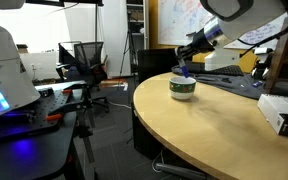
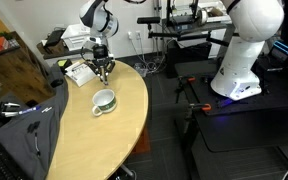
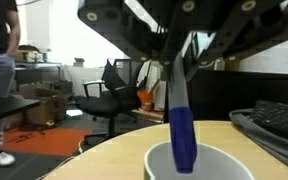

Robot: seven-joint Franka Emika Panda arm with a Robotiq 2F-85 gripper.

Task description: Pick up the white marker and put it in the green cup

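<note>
Round wooden table [image 1: 214, 135] fills part of the scene in both exterior views [image 2: 94, 140]; its edge also shows in the wrist view [image 3: 94, 160]. Big white machine [image 2: 246, 50] with a blue light stands on a black platform, well away from the table. Robot arm [image 1: 229, 15] reaches in over the far part of the table and points mostly sideways, slanting down [image 2: 96, 15]. Black office chair [image 1: 84, 60] sits on the floor behind, also in the wrist view [image 3: 114, 80]. White box [image 1: 282, 112] lies on the table near its edge, apart from the cup.

Green cup [image 1: 182, 91] stands upright on the table, whitish with a dark green band, alone in open tabletop [image 2: 89, 100]. Wrist view looks down onto its pale rim [image 3: 216, 150].

Gripper [image 1: 185, 62] hangs right above the cup [image 2: 103, 72], with its fingers clamped on the top of the marker [image 3: 180, 62].

White marker [image 1: 185, 72], which looks blue here, hangs upright from the fingers over the cup's opening. In the wrist view the marker [image 3: 183, 135] overlaps the cup mouth. Cannot tell whether its lower tip is below the rim or touching the cup.
</note>
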